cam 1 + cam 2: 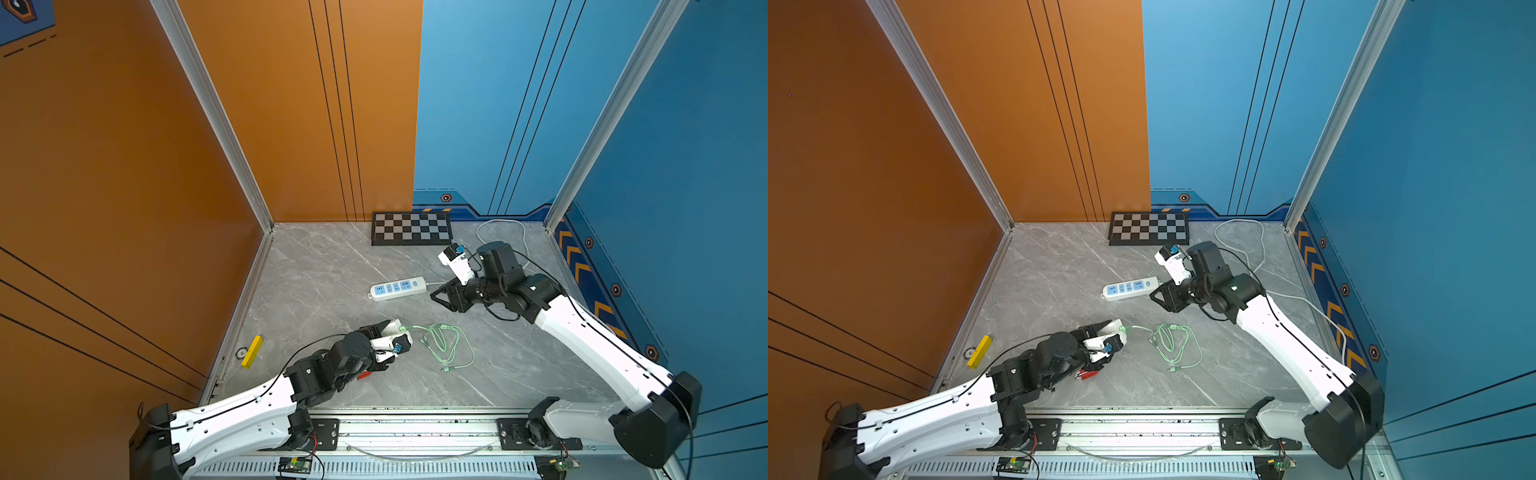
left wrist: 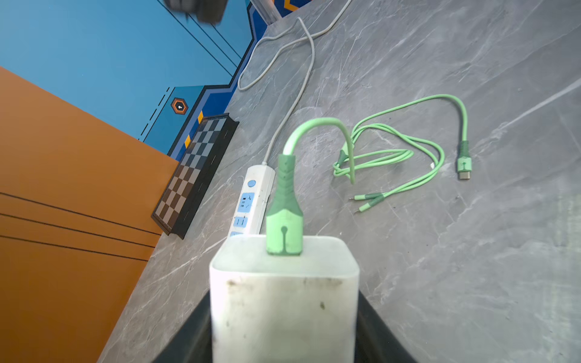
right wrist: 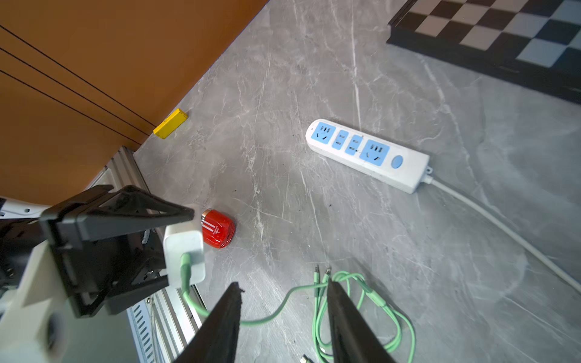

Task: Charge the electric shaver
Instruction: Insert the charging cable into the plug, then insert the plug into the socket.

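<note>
**Shaver** (image 3: 217, 228). Red, glossy, stubby. It lies on its side on the table (image 1: 332, 270), in the near-left part. In both top views only a red sliver shows from under the left arm (image 1: 332, 361).
- Long axis: judged to run roughly 9-to-3 across the table, silver heads at the 9 end.
- Charging port: not visible.

**Charger** (image 2: 283, 298). White block, toward 1 o'clock of the shaver and apart from it.

**Left hand** (image 3: 179, 248). Clamped on two opposite sides of the charger. The shaver sits at about 7 o'clock from it, beneath that same arm.

**Cable** (image 2: 393, 154). Green.
- One end is plugged into the charger.
- The rest lies coiled on the table at 3 o'clock of the left hand.
- Its free plug (image 2: 464, 165) is connected to nothing.

**Strip** (image 3: 364, 154). White and blue, sockets empty, between 12 and 1 o'clock of the left hand.

**Right hand** (image 3: 284, 284). Jaws partly apart, nothing between them.
- It hovers near the strip's cord end.
- The cable coil is at about 6 o'clock from it.
- The shaver is between 7 and 8 o'clock from it, well apart.

**Assessment.**
- The left arm is the nearer to the shaver, but its hand is occupied.
- The right hand is free but the farther one.
- A pickup by the right would likely mean reaching toward 7–8 o'clock and closing across the shaver's short axis.
- That reach would have to stay clear of the left arm overhead.
</note>
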Motion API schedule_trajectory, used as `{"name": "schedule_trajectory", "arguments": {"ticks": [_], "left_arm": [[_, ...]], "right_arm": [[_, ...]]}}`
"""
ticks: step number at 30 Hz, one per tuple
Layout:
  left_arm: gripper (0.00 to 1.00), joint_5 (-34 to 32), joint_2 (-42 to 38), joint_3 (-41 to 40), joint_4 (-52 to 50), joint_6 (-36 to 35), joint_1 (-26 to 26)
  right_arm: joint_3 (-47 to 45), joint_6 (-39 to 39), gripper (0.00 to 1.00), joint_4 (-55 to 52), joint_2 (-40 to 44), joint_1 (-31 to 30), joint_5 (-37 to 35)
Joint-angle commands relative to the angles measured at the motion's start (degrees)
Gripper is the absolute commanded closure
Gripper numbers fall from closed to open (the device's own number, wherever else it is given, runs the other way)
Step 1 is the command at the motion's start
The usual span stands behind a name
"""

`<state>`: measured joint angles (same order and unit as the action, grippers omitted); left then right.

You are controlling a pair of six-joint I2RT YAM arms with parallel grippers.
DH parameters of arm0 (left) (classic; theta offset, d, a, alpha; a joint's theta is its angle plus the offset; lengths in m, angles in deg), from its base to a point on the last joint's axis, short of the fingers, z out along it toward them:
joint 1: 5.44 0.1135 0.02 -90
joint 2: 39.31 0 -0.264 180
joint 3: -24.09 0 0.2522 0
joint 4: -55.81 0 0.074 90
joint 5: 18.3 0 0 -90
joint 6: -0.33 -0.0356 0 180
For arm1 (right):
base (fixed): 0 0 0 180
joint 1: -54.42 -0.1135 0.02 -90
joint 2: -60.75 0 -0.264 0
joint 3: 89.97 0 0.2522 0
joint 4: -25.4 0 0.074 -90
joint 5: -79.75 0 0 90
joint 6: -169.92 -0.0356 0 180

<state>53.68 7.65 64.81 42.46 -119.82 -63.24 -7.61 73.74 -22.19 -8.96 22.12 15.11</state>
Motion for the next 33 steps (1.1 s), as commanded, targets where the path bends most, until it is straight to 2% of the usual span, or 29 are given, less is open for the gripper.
{"name": "schedule_trajectory", "arguments": {"ticks": [1,5,7,10,14,20,33], "left_arm": [[1.0,-1.92,0.37,-0.95,8.52,5.57,2.12],[1.0,-1.19,3.48,-0.83,14.26,8.75,3.39],[1.0,0.09,5.2,-0.38,16.43,9.61,3.41],[1.0,2.05,7.24,1.37,17.2,10.64,2.89],[1.0,3.31,8.11,2.73,18.05,10.89,1.54],[1.0,3.22,8.09,3.16,18.68,11.24,0.28],[1.0,3.61,9.2,3.02,20.36,11.37,-0.22]], "right_arm": [[-3.88,-4.76,0.51,-0.27,7.38,-1.26,-4.97],[-14.44,-11.7,0.43,8.26,12.13,-6.72,-4.87],[-19.7,-15.57,0.35,15.12,12.64,-9.76,-5.15],[-24.12,-19.42,0.3,24.27,11.28,-11.56,-6.57],[-25.09,-21.75,0.29,32.02,8.73,-11.62,-7.08],[-24.84,-23.24,0.28,37.06,5.65,-11.74,-5.95],[-23.41,-23.8,0.28,39.9,0.95,-14.53,-4.79]]}}
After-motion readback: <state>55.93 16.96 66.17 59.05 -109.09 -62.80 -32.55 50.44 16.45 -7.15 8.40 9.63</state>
